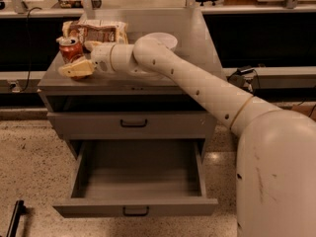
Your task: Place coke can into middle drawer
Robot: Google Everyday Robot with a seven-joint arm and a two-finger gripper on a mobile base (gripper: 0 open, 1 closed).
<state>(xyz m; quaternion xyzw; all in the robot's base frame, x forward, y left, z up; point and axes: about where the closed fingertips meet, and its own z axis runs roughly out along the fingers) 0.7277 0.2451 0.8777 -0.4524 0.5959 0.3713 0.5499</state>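
The red coke can stands upright near the front left corner of the grey cabinet's top. My gripper is at the can's front and right side, low against it, with the arm reaching in from the right. The gripper covers the can's lower part. The middle drawer, the lowest one, is pulled out wide and nothing lies inside. Its dark bar handle faces front.
A brown snack bag lies behind the can. A white bowl sits behind my arm, partly hidden. The drawer front above is closed. My white base stands at the cabinet's right. The floor is speckled.
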